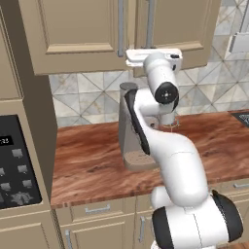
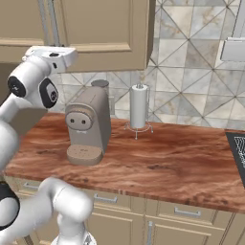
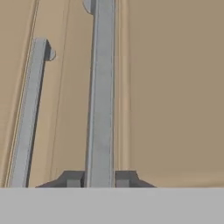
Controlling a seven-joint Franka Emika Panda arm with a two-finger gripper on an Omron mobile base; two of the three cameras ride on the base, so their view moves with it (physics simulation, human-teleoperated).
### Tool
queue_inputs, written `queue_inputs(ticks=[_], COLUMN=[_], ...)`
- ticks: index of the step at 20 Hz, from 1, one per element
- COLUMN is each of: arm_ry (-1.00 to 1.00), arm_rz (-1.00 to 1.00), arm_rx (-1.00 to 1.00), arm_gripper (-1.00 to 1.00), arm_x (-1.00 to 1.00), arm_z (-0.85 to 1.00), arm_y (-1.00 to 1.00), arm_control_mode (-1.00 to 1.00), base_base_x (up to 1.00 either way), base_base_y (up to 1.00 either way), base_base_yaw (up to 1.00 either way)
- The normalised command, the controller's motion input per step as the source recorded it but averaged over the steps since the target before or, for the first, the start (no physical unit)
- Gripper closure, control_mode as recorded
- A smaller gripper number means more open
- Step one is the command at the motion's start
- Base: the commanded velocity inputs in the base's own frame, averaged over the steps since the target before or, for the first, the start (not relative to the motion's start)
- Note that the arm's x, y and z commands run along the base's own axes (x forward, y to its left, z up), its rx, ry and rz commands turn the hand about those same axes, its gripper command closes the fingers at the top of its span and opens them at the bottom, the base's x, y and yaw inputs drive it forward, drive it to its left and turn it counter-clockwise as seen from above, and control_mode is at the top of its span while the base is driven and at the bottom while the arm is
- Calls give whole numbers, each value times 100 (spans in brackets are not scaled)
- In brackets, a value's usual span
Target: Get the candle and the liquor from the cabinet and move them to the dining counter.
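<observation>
The cabinet (image 1: 73, 29) (image 2: 105, 24) hangs over the worktop with the left panelled door closed and the right one slightly open. In the hand view my gripper (image 3: 99, 179) is shut on the right door's long metal bar handle (image 3: 101, 87), one dark fingertip pressed on each side of it. The left door's handle (image 3: 28, 109) runs beside it. My white hand (image 1: 154, 54) (image 2: 50, 55) is raised to the lower end of that handle (image 1: 151, 19) (image 2: 56, 24). The candle and the liquor are hidden behind the doors. The dining counter is out of view.
A beige coffee machine (image 2: 88, 127) (image 1: 125, 146) stands on the tile-backed wood worktop (image 2: 158, 162) under the cabinet. A paper towel roll (image 2: 139, 107) stands to its right. A black cooktop (image 2: 237, 148) lies at the far right. A tall oven unit (image 1: 14, 165) is at the left.
</observation>
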Motion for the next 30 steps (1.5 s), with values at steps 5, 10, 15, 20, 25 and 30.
queue_inputs(ticks=[5, 10, 15, 20, 25, 30], arm_ry=[0, 0, 3, -6, -9, 5], arm_rz=[0, -1, -1, 9, 2, -17], arm_rx=[0, 0, -1, -25, -33, -28], arm_gripper=[100, 100, -100, -100, -100, -100], arm_x=[-100, -100, -99, -87, -65, -8], arm_z=[0, 0, -16, -16, 18, 11], arm_y=[-76, -88, -57, 69, 100, 88], arm_control_mode=[-100, -100, -100, -100, -100, -100], base_base_x=[0, 0, 0, 0, 0, 0], base_base_y=[0, 0, 0, 0, 0, 0], base_base_yaw=[0, 0, 0, 0, 0, 0])
